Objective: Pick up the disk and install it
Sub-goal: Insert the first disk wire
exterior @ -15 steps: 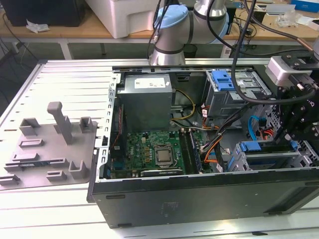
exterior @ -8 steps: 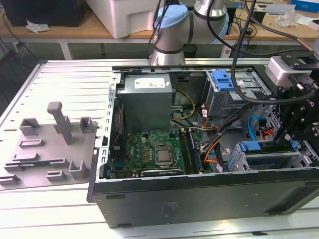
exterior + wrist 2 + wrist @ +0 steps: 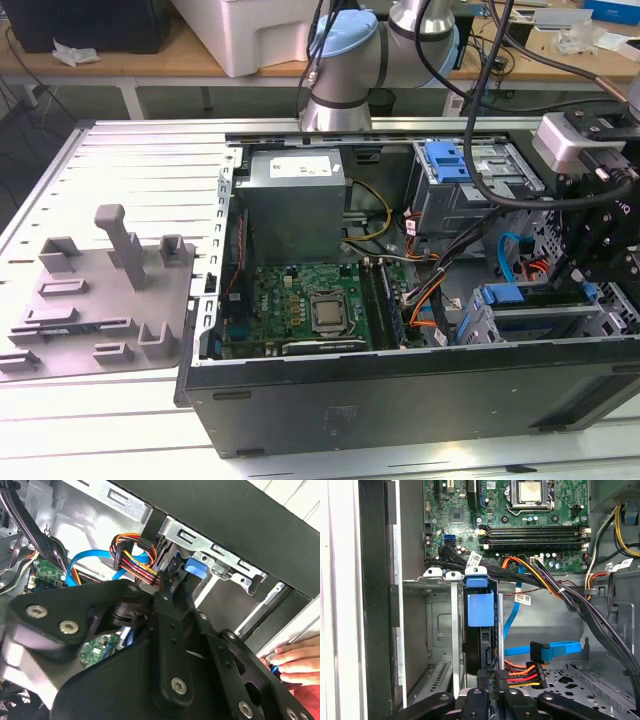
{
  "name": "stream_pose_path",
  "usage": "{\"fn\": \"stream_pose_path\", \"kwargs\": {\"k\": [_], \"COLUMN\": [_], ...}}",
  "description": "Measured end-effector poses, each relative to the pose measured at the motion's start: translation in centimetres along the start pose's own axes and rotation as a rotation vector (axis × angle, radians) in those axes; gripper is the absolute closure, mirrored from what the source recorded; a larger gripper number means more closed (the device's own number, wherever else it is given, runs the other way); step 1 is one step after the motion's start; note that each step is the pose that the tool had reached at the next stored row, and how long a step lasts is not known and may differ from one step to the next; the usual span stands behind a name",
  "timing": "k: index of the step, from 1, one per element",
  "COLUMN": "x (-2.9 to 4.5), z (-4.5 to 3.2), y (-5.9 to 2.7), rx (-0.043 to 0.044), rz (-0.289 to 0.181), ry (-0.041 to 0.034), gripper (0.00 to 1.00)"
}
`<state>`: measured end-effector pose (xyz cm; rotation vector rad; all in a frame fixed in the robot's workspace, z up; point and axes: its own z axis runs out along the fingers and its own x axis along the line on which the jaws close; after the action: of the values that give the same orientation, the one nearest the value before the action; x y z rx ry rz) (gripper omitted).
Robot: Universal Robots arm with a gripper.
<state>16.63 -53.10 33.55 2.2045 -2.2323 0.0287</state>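
We see the disk (image 3: pixel 480 630) standing on edge in its blue carrier inside the grey drive cage (image 3: pixel 437 645), at the exterior view's right of the open computer case (image 3: pixel 400 390). The hand (image 3: pixel 492 700) sits just beside its connector end, apparently clamped on it, though we cannot tell.

Bright overhead light is washing out the pale table (image 3: pixel 110 420) in the exterior view, leaving glare along its near edge. The computer case (image 3: pixel 400 395) interior is sitting in softer shadow. In the second wrist view, the end effector (image 3: pixel 165 630) is looming dark and blurred up close, while a metal wall (image 3: pixel 95 525) behind is glaring white. The first wrist view is looking evenly lit and sharp.
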Motion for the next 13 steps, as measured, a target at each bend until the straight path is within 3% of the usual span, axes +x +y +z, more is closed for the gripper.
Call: {"fn": "stream_pose_path", "kwargs": {"k": [2, 13], "x": [-0.05, -1.30], "z": [-0.44, -2.13], "y": [0.00, 0.16], "rx": [0.0002, 0.0002], "rz": [0.000, 0.000], "ry": [0.0009, 0.0017], "gripper": [0.64, 0.64]}}
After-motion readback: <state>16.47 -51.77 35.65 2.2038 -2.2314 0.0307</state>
